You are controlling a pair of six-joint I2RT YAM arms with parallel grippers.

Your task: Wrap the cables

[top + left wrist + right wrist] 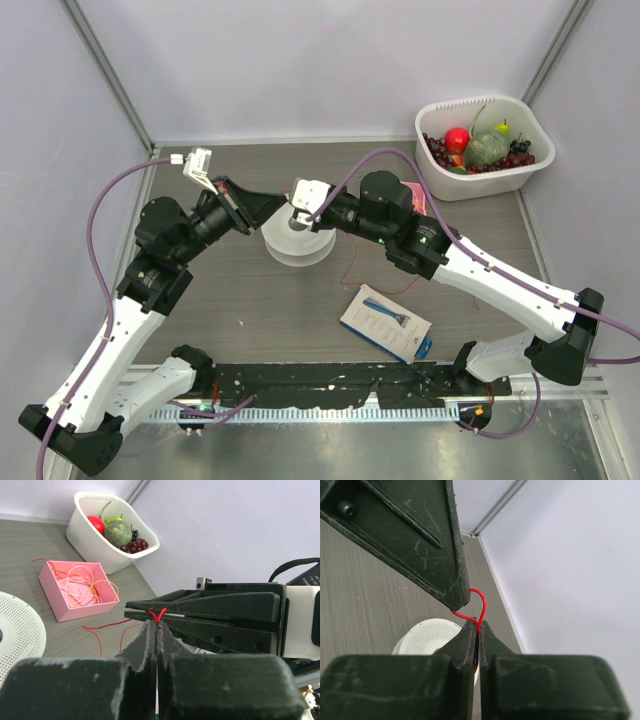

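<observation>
The cable is a hair-thin red wire. A short loop of it point(481, 602) runs between the tips of both grippers. My left gripper point(159, 619) is shut on the wire point(159, 614). My right gripper point(477, 626) is shut on the same wire, tip to tip with the left one. In the top view the left gripper point(282, 204) and the right gripper point(297, 212) meet just above a white perforated spool point(298, 245). The wire's loose strands point(100, 628) trail over the table, faintly visible in the top view point(350, 268).
A pink box point(75, 587) of thin looped wires sits right of the spool. A white tub point(485, 145) of toy fruit stands at the back right. A blue-and-white package point(385, 322) lies near the front. Grey walls close in the table.
</observation>
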